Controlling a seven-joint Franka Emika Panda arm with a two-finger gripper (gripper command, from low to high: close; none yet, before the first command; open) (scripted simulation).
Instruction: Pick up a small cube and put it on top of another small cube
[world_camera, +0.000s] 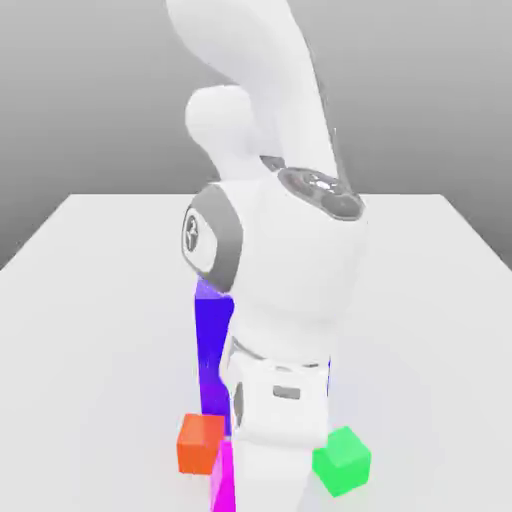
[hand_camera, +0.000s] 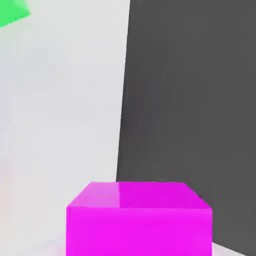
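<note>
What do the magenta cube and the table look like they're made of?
Magenta cube: solid, matte, plastic-like; flat uniform colour, sharp edges, no gloss or texture. Table: smooth, pale grey, matte surface with no grain or seams. Both are simulator renders, so the real material stays open.

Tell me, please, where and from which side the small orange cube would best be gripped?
Judging by its shape, grip the orange cube across two opposite flat side faces, coming from above. It sits flat on the table, top face clear. The magenta cube and blue block crowd its sides, so choose the freer pair.
</note>
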